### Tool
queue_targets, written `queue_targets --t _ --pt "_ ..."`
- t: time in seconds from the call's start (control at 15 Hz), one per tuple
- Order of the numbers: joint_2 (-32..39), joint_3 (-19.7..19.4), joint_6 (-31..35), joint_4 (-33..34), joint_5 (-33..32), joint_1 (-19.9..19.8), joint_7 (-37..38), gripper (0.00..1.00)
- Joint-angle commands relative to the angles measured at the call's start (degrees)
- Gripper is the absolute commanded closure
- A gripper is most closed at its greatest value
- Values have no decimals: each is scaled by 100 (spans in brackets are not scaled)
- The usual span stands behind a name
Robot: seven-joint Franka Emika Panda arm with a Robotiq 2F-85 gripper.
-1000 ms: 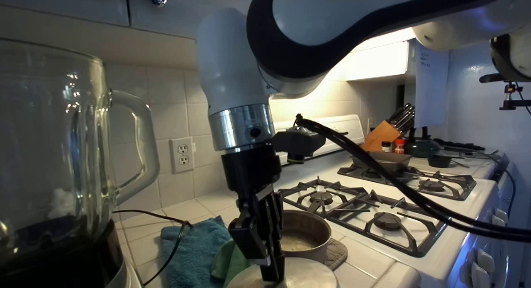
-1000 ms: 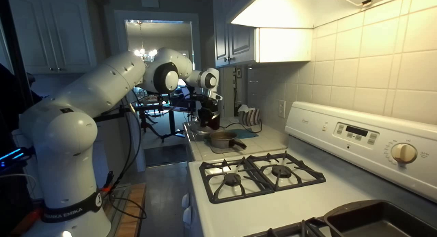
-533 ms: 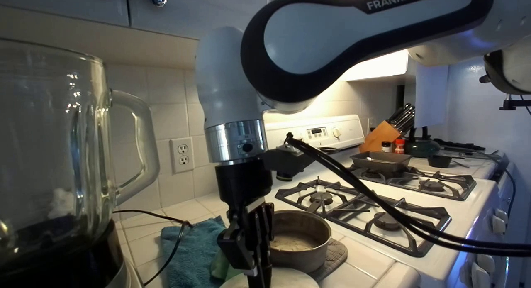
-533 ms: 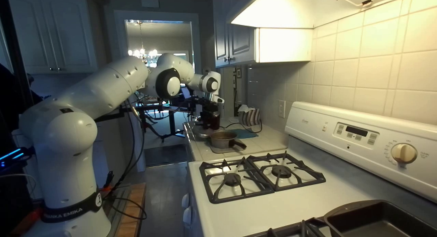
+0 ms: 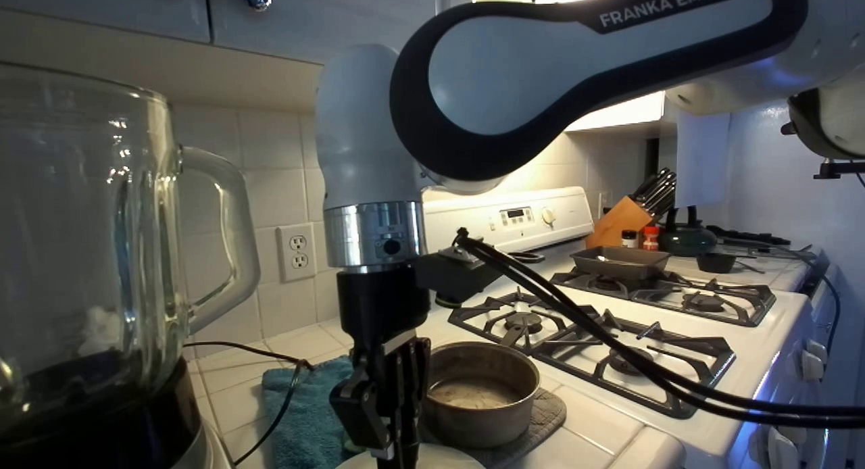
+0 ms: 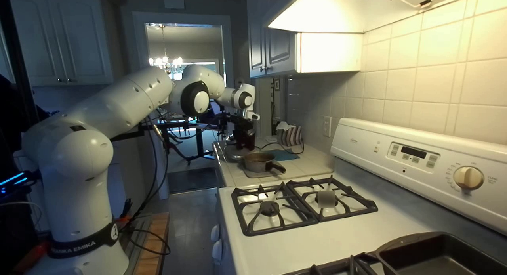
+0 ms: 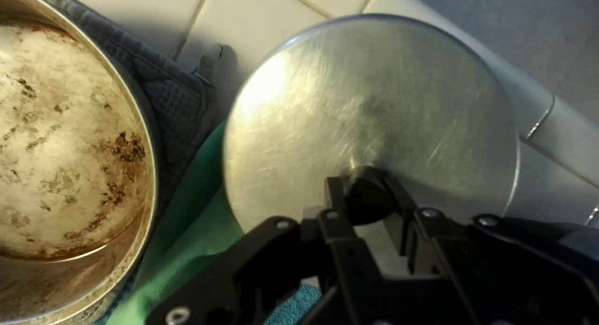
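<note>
wrist view: a black two-finger gripper (image 7: 367, 194) reaches up from the bottom edge over a round, brushed-metal pot lid (image 7: 374, 100), which faces knob side up beneath it. the lid's short black knob (image 7: 369, 201) is directly between the fingertips (image 7: 334, 191), one on each side, so the jaws stand only a little apart and appear closed on the knob, with the wide metal disc spreading out below and past them. being round, the disc has no long axis; the knob points up at the gripper, roughly in line with its reach. an open saucepan (image 7: 65, 142) with a stained inside fills the left of this view, just beside the lid; the two rims are apart, and a gray quilted pot holder (image 7: 175, 91) and a fold of green cloth (image 7: 187, 245) show in the gap. whether the lid rests on the white tile counter (image 7: 248, 25) or is slightly raised cannot be told. in an exterior view the single robot arm (image 5: 365, 131) ends almost straight down, its fingertips at the bottom edge, with the saucepan just past the lid and a teal towel (image 5: 304, 415) beside them. in both exterior views the saucepan's handle (image 6: 278, 168) points toward the stove (image 6: 301, 243), away from the lid.
</note>
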Motion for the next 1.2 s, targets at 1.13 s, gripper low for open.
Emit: queue_targets --t 1.13 --pt "134 -78 357 7 -185 146 -71 64"
